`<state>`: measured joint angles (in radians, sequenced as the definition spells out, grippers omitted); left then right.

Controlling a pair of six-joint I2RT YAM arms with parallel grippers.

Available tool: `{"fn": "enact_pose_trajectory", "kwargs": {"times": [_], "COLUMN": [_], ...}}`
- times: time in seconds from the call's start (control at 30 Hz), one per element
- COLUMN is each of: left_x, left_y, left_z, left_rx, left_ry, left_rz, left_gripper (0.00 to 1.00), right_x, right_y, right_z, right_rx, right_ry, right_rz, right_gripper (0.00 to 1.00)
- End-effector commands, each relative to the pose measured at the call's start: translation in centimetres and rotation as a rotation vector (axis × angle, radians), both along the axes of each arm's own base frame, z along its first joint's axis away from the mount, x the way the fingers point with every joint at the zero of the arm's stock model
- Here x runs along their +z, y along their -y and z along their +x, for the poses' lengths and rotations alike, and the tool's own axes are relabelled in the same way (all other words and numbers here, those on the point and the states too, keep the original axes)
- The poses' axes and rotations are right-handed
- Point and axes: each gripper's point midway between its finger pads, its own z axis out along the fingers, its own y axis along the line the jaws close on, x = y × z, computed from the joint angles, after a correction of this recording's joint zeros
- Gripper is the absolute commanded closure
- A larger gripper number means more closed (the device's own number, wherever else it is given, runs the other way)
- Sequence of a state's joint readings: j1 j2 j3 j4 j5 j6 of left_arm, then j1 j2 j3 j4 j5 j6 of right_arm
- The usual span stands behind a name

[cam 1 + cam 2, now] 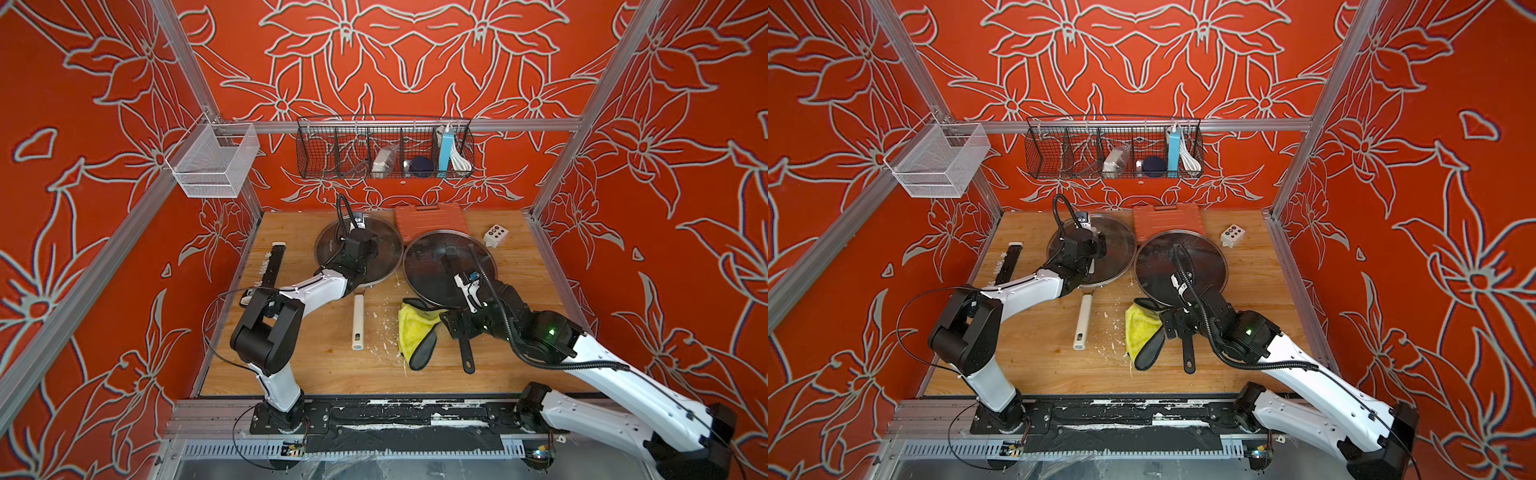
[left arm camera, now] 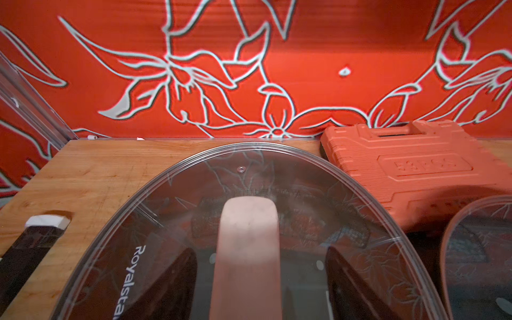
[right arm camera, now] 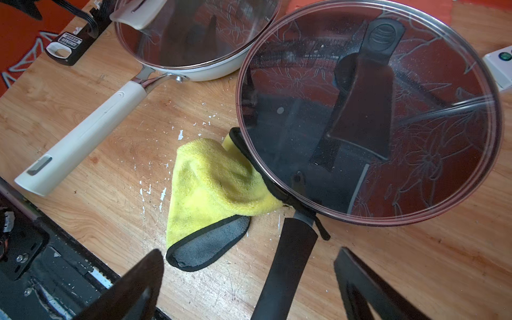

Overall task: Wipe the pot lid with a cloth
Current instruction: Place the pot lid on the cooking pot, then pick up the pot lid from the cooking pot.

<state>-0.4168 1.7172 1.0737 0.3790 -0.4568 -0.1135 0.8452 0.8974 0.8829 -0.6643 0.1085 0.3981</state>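
Note:
Two glass pot lids sit on pans side by side. The lid on the white pan (image 1: 386, 232) (image 2: 177, 210) has a pale handle (image 2: 248, 235). My left gripper (image 2: 261, 250) (image 1: 362, 239) is open astride that handle, with a gap on each side. The lid on the black pan (image 1: 432, 266) (image 3: 415, 110) has a black handle. The yellow cloth (image 1: 411, 328) (image 3: 210, 177) lies crumpled on the table, one edge tucked under the black pan, its grey underside folded up. My right gripper (image 3: 248, 253) (image 1: 457, 328) hangs open just above the black pan's long handle (image 3: 288, 263), beside the cloth.
The white pan's long handle (image 1: 358, 322) points toward the front. An orange tool case (image 1: 430, 220) and a white button box (image 1: 495, 235) lie at the back. A black bar (image 1: 272, 262) lies at the left edge. Wire baskets (image 1: 384, 149) (image 1: 212, 162) hang above.

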Motion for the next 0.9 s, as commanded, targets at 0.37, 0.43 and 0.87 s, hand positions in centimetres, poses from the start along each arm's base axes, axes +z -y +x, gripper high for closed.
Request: {"fn": "enact_pose_trajectory", "kwargs": {"times": [0.37,0.43,0.87], "left_x": [6.4,6.5,5.2], "left_y": [-1.7,-2.1,-3.7], "left_z": [-6.8,-8.5,-16.5], "left_rx": [-0.017,-0.032,-0.099], "left_ry": [-0.032,-0.049,-0.089], "left_rz": [-0.195,-0.210,-0.309], "left_gripper": [0.21,0.20,0.17], "right_x": [1.7,2.5,5.0], "right_y": [2.1,2.2,3.0], "right_z": [3.2,4.3,11.6], "right_rx": [-0.148,-0.168,-0.264], "right_ry": [0.042,0.058,0.034], "right_rz": [-0.081,-0.093,-0.119], "right_gripper": [0.03,0.03,0.03]}}
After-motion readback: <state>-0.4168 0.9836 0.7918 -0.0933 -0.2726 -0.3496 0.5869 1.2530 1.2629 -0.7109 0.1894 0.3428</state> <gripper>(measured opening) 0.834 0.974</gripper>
